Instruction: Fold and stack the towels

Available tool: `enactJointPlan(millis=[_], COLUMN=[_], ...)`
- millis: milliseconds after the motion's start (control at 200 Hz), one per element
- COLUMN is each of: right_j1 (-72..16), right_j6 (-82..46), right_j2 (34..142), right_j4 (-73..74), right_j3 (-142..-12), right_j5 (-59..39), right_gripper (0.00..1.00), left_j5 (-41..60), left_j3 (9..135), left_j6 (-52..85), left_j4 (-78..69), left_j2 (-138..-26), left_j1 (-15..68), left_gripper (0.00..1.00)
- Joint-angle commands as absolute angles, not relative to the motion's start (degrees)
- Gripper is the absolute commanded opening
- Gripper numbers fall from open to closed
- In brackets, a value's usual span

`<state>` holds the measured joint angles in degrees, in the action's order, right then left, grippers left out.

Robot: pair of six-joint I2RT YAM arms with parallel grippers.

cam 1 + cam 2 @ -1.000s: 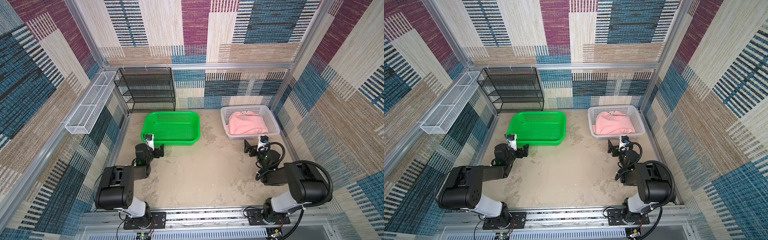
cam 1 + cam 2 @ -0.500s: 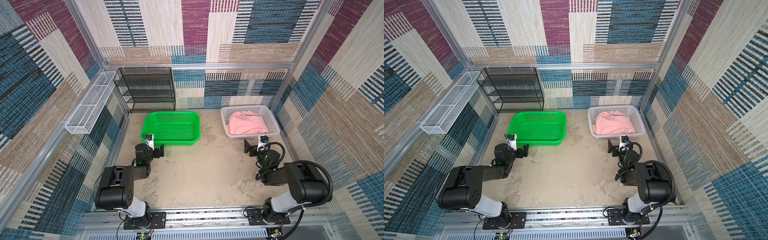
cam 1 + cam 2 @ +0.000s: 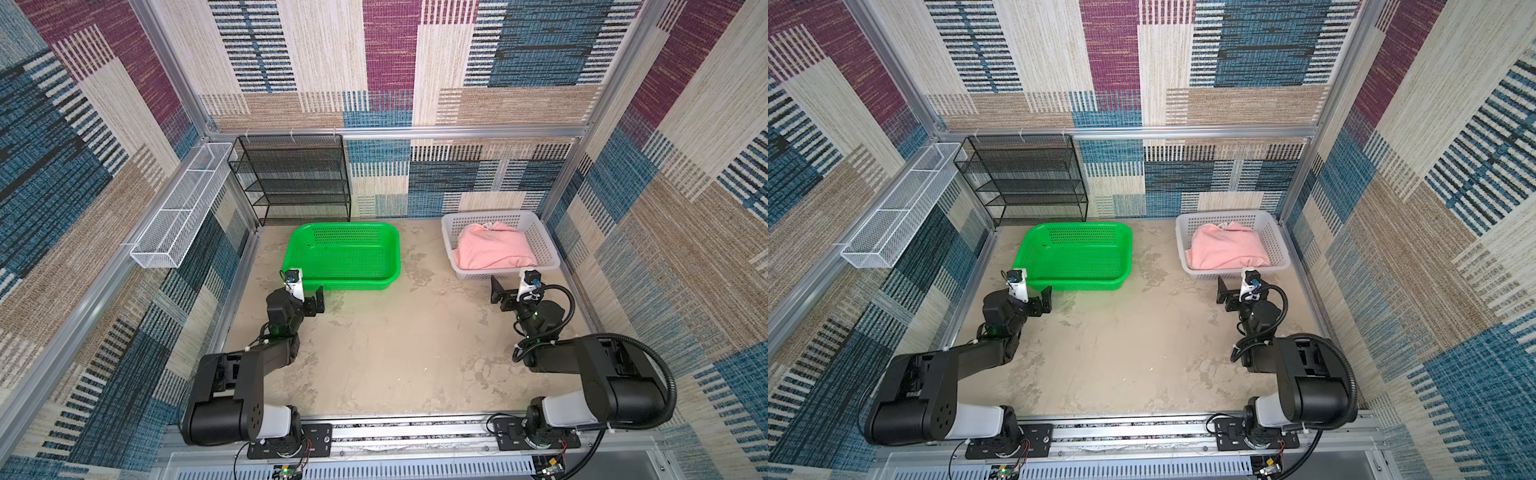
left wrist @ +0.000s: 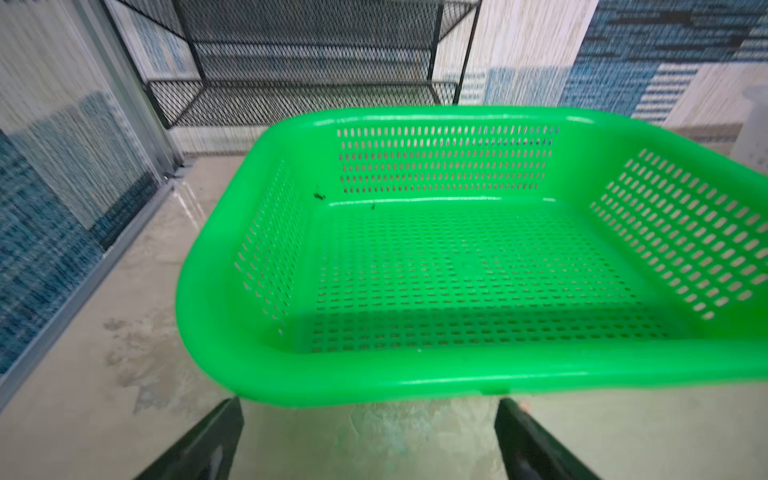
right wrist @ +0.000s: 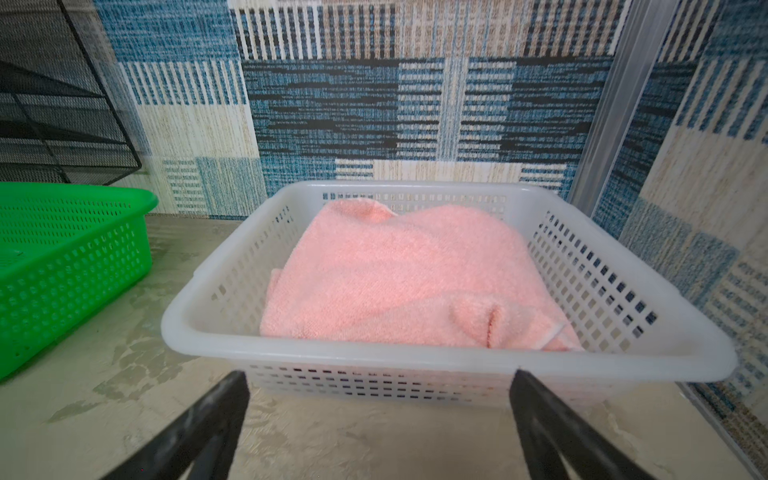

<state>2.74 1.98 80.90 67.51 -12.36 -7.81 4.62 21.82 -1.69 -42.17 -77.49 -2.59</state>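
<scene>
A plain pink towel (image 3: 494,251) (image 3: 1225,247) lies crumpled in the white perforated basket (image 3: 451,237) at the back right; nothing under it shows. In the right wrist view the pink towel (image 5: 399,278) fills most of the white basket (image 5: 415,357). My right gripper (image 3: 512,293) (image 3: 1236,293) (image 5: 380,380) stands open just in front of that basket, low over the table, holding nothing. My left gripper (image 3: 307,297) (image 3: 1034,301) (image 4: 369,409) is open too, just short of the near left corner of the green basket (image 3: 395,257) (image 4: 374,374), which holds no cloth.
A black mesh shelf rack (image 3: 295,178) hangs on the back wall behind the green basket (image 3: 1127,257). A white wire tray (image 3: 178,212) hangs on the left wall. Patterned walls and aluminium posts close in the beige mottled table (image 3: 395,353) on three sides.
</scene>
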Motion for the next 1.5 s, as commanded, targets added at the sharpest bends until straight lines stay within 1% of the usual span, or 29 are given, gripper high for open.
enactJointPlan(millis=[0,85,225,280,356,426,551,691,771,846,1037,1232,1492], right_j1=[2.7,2.6,2.6,2.6,2.6,2.5,2.3,1.9,1.8,1.7,1.7,1.8,1.7], right_j6=[1.2,0.4,-3.5,-5.1,-7.7,-9.8,-13.2,-14.0,-14.5,-14.9,-15.2,-14.6,-14.6], right_j2=[77.5,75.3,70.2,68.2,66.3,64.9,63.7,63.9,63.2,62.3,60.8,60.5,60.5], right_j4=[60.4,52.1,47.0,42.8,36.3,31.5,22.1,12.6,9.7,8.4,7.4,7.3,7.3], right_j3=[-13.6,-16.3,-17.1,-18.2,-20.3,-21.7,-25.8,-31.0,-32.4,-32.9,-33.3,-33.4,-33.2], right_j5=[-6.2,-6.1,-4.0,-2.8,-1.8,-2.1,-1.6,-3.0,-3.4,-4.0,-7.3,-10.9,-11.5], right_gripper=[1.00,1.00,1.00,1.00,1.00,1.00,1.00,1.00,1.00,1.00,1.00,1.00,1.00], left_j5=[-1.3,-2.1,-1.6,-3.1,-9.1,-12.2,-14.2,-14.8,-15.6,-14.6,-6.8,1.4,0.9], left_j3=[24.7,29.3,32.3,34.4,39.0,44.4,54.5,68.0,76.8,83.3,93.4,102.4,112.6], left_j6=[2.4,5.7,11.0,11.4,11.4,13.2,17.9,19.3,19.6,19.4,22.1,23.7,24.2], left_j4=[-29.7,-17.2,-8.1,-4.6,0.6,5.6,12.6,21.9,28.7,31.8,33.0,33.7,36.6], left_j2=[-72.1,-68.9,-64.3,-64.0,-65.2,-68.4,-76.1,-87.5,-94.1,-98.9,-107.9,-117.6,-128.7], left_j1=[-2.5,-2.3,0.8,4.8,12.1,18.4,26.0,32.3,35.4,38.1,41.2,42.3,41.8], left_gripper=[0.99,0.99,0.99,0.99,0.99,0.99,0.99,0.99,0.99,0.99,0.99,0.99,0.99])
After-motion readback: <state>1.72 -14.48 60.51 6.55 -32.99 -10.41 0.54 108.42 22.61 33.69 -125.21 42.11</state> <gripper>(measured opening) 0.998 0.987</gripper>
